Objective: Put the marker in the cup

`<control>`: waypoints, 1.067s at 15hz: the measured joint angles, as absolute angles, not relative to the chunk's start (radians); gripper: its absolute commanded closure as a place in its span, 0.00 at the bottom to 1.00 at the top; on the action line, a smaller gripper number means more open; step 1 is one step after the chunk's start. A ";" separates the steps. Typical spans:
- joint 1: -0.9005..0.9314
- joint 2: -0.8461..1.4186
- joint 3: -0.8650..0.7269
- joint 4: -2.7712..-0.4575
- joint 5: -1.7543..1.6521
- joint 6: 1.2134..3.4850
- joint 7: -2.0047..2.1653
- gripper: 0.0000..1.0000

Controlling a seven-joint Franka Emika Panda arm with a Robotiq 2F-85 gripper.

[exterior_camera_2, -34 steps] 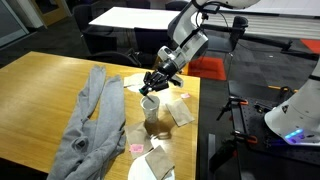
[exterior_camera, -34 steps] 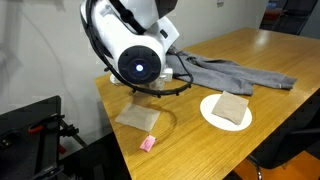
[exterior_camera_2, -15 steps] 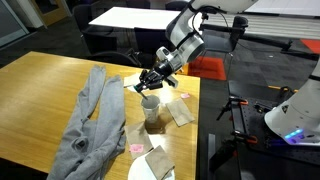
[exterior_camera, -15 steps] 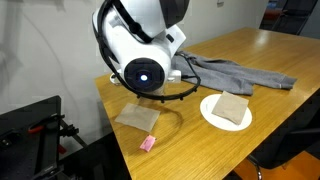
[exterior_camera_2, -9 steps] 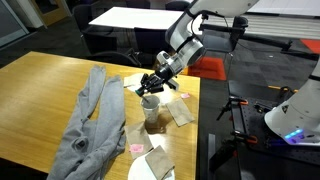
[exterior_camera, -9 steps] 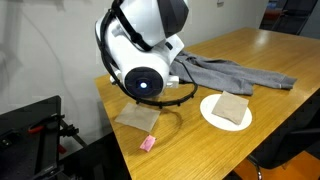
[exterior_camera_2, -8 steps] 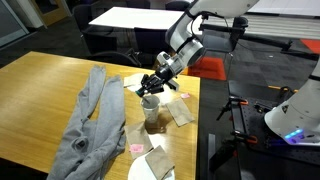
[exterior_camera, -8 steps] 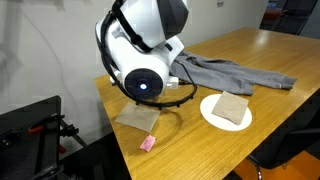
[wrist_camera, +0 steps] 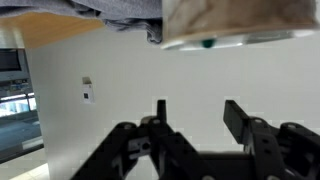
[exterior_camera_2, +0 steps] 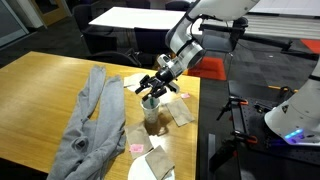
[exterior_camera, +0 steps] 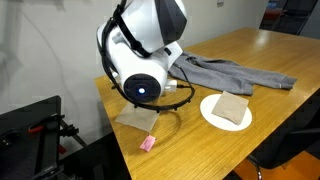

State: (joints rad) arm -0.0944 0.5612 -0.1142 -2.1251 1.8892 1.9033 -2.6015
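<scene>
In the wrist view, which stands upside down, my gripper (wrist_camera: 197, 105) is open, its two dark fingers well apart with only the pale wall between them. Past the fingertips is the mouth of the paper cup (wrist_camera: 230, 25), and a small green end of the marker (wrist_camera: 208, 43) shows at its rim. In an exterior view the gripper (exterior_camera_2: 150, 90) hovers just over the cup (exterior_camera_2: 152, 114), which stands upright near the table's edge. The arm's white body (exterior_camera: 145, 60) hides the cup and the gripper in an exterior view.
A grey cloth (exterior_camera_2: 90, 125) (exterior_camera: 235, 72) lies across the wooden table. A white plate (exterior_camera: 210, 117) carries a brown napkin. More brown napkins (exterior_camera: 137, 118) (exterior_camera_2: 181, 112) and a small pink packet (exterior_camera: 148, 143) lie near the table's edge.
The jaws have parted from shut to open. The arm has sunk a little over the cup.
</scene>
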 measured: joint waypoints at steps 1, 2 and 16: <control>-0.093 0.559 -0.114 -2.125 1.889 1.902 -2.601 0.00; -0.092 0.556 -0.114 -2.125 1.889 1.902 -2.601 0.00; -0.036 0.225 -0.110 -2.260 1.836 1.907 -2.557 0.00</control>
State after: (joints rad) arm -0.0363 0.2249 -0.1103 -2.2602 1.8357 1.9066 -2.5574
